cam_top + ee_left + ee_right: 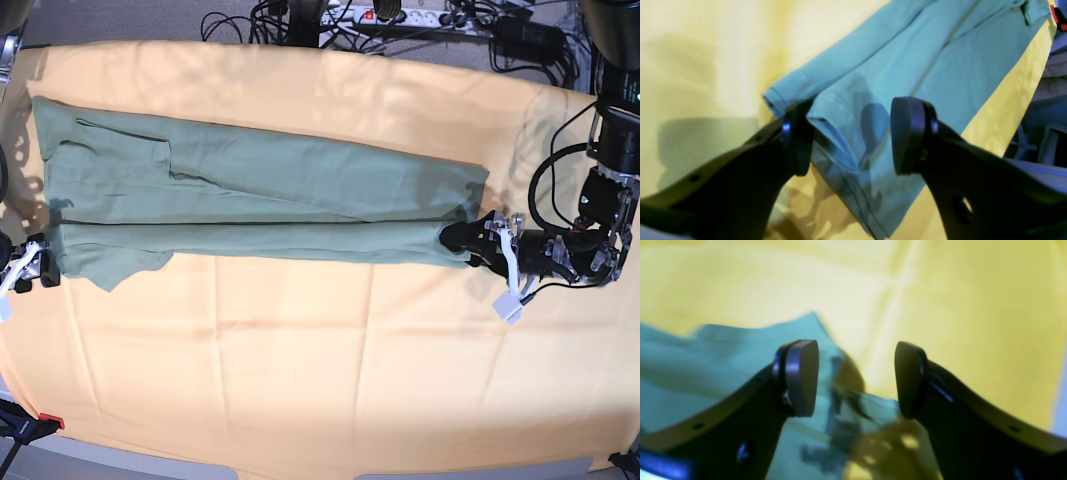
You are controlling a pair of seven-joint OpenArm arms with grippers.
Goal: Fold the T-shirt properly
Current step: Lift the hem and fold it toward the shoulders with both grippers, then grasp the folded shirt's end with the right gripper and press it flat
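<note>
The sage-green T-shirt [260,200] lies flat as a long band folded lengthwise, reaching from the left edge of the cloth to the right side. My left gripper [468,250] is at the shirt's right end. In the left wrist view it [853,136] stands open, with the shirt's [940,66] hemmed edge lying loose between the pads. My right gripper [40,272] is at the shirt's near-left corner. Seen from the right wrist, it [856,380] is open just above the shirt's [690,373] corner, gripping nothing.
A large orange-yellow cloth [300,370] covers the table under the shirt. Cables and a power strip [400,15] run along the back edge. A red clip [50,420] holds the cloth at the front-left corner. The left arm's cables [545,190] loop at the right.
</note>
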